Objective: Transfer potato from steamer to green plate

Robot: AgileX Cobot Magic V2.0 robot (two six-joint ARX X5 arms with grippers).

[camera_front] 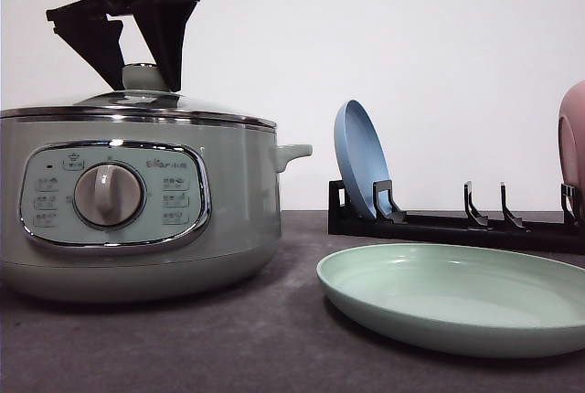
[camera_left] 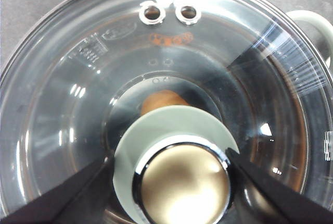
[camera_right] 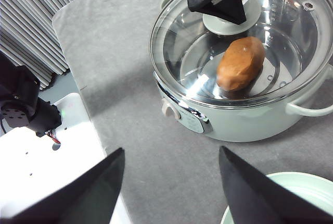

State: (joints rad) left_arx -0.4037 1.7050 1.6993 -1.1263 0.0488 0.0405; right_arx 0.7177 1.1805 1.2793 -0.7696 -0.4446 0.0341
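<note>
Gray tabletop (camera_front: 228, 338); steamer (camera_front: 137, 201) on it at left with glass lid (camera_right: 234, 41) on, green plate (camera_front: 457, 297) just to its right. Potato (camera_right: 240, 63) inside steamer under lid. Left end effector (camera_front: 142, 64) wide, fingers either side of lid knob (camera_left: 179, 179), contact unclear. Right end effector (camera_right: 171, 187) wide, holding nothing

Front camera low, table-level; left wrist close above steamer (camera_left: 62, 104) lid; right wrist higher (all 3 share steamer).
</note>
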